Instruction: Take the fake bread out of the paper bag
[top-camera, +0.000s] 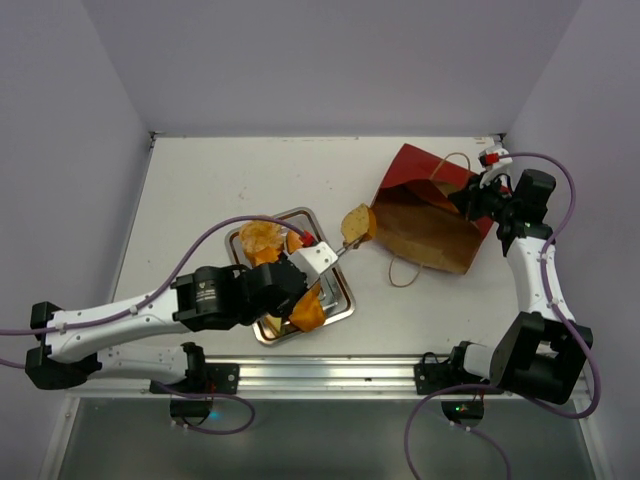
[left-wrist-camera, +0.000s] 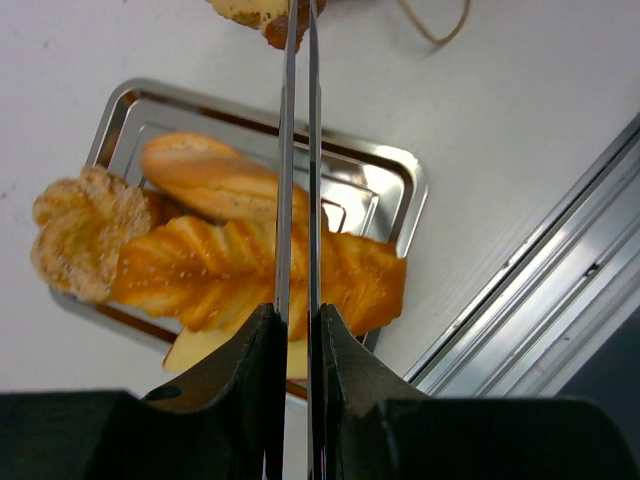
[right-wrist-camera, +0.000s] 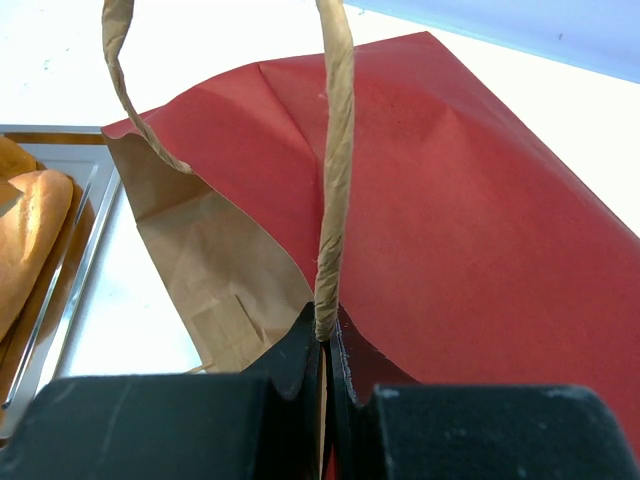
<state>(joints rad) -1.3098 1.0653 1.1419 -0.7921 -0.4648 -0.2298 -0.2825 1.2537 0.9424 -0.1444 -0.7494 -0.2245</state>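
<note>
Now, left gripper (top-camera: 348, 247): fingers pinching a bread piece (top-camera: 358, 224), mid-frame, between tray (top-camera: 343, 312) and paper bag (top-camera: 430, 225).
right gripper (right-wrist-camera: 325, 338): fingers pressed together on string handle (right-wrist-camera: 335, 180).
paper bag: lying upper right.
other fake bread (left-wrist-camera: 250, 270): on tray, lower left of centre.

Paper bag (top-camera: 425, 225): dark red outside, plain brown inside.
String handle (right-wrist-camera: 335, 150): tan, with a twisted grain.
Tray (left-wrist-camera: 395, 175): mirror silver.
Braided loaf (left-wrist-camera: 215, 265): glossy golden-orange, with lighter plait ridges.
Baguette (left-wrist-camera: 200, 175): golden-tan, finely dark-speckled.
Round roll (left-wrist-camera: 80, 235): tan-brown with a pale grainy dusting.
Wedge (left-wrist-camera: 195, 350): pale yellow.
Bread chunk (top-camera: 357, 225): yellow face, brown crust edge.
Bench (top-camera: 220, 180): matt white.
Right end effector (right-wrist-camera: 325, 335): black fingers.
Left arm (top-camera: 110, 315) and right arm (top-camera: 535, 275): white links, black joints.
Cables (top-camera: 200, 245): lavender.
</note>
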